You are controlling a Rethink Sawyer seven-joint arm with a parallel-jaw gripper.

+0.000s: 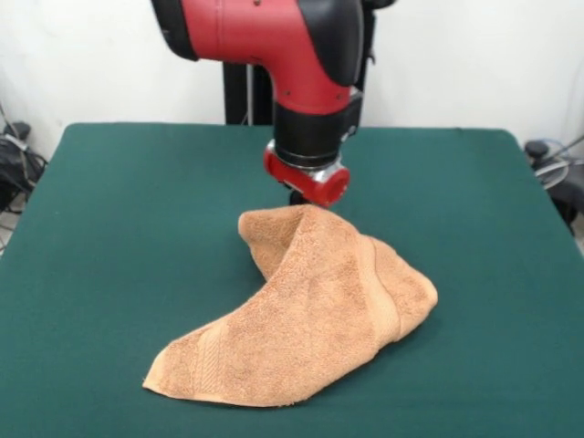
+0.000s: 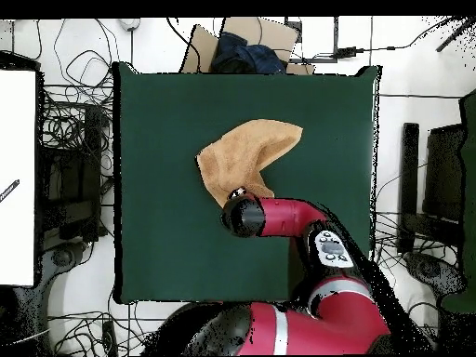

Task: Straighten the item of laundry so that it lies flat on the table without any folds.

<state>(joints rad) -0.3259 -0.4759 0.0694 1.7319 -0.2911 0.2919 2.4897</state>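
The orange-tan towel (image 1: 310,319) lies crumpled and folded over itself in the middle of the green table (image 1: 119,228). Its far part rises to a peak under my gripper (image 1: 297,199), which is shut behind that raised edge just below the red wrist. A woven band stripe shows near the near-left corner, and another runs across the right fold. In the overhead view the towel (image 2: 246,158) spreads from the arm's head towards the table's (image 2: 158,232) far side, and the head hides the gripper.
The black pedestal (image 1: 246,91) stands behind the table's far edge. A cardboard box with dark blue cloth (image 2: 246,51) sits beyond the table's top edge in the overhead view. Cables lie round the table (image 2: 70,130). A white board (image 2: 17,177) is at the left.
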